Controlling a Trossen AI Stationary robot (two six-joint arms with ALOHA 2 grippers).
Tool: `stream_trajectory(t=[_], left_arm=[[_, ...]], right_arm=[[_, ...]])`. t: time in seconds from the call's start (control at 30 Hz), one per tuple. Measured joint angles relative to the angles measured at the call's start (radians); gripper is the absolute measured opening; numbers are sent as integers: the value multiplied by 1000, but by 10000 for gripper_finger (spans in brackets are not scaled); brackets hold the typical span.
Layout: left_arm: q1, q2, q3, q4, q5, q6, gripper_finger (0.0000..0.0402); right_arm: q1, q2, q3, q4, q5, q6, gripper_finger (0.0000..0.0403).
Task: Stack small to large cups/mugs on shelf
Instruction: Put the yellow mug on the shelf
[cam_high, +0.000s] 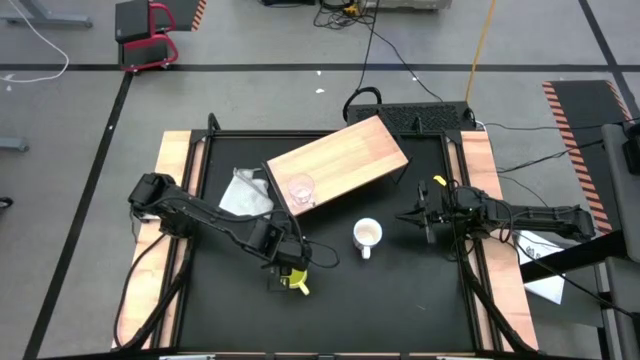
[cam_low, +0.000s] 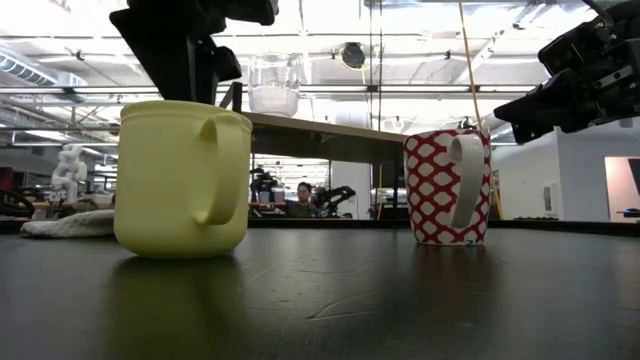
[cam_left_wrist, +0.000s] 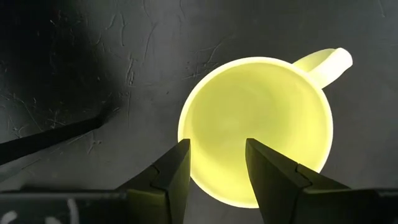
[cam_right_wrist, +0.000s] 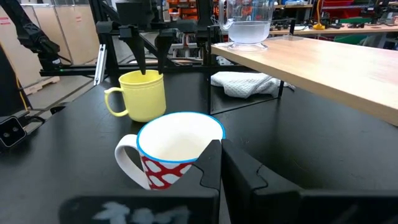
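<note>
A: From above, where does everything sit?

B: The shelf lies slantwise across the far half of the black table, with the clear glass cup on its near-left corner. A white-grey cloth lies on the table just left of it. The white mug with red pattern stands on the table in front of the shelf. The left pincer hangs over the yellow mug near the front of the table; the right pincer waits to the right of the white mug, apart from it.

A: And level with the table?

B: The yellow mug stands upright, handle toward the patterned mug, with the left arm straight above it. The glass cup shows up on the shelf behind.

A: Left wrist?

B: The left pincer is spread apart, both fingers over the near part of the yellow mug's open mouth, clamped on nothing.

A: Right wrist?

B: The right pincer has its fingers pressed together, just in front of the white mug. Beyond stand the yellow mug, the cloth, and the glass cup on the shelf.
</note>
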Motion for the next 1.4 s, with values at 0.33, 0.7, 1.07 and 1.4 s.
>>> stream_trajectory(t=[0.33,0.7,1.07,1.4], left_arm=[[0,5,0,-34,-25,-15,157],[-9,-8,0,-50,-18,-42,157],[-10,-15,1,-112,-70,-110,157],[-5,-15,1,-112,-70,-147,157]], right_arm=[[0,0,0,0,0,0,0],[0,0,0,1,0,0,0],[0,0,0,1,0,0,0],[0,0,0,1,0,0,0]])
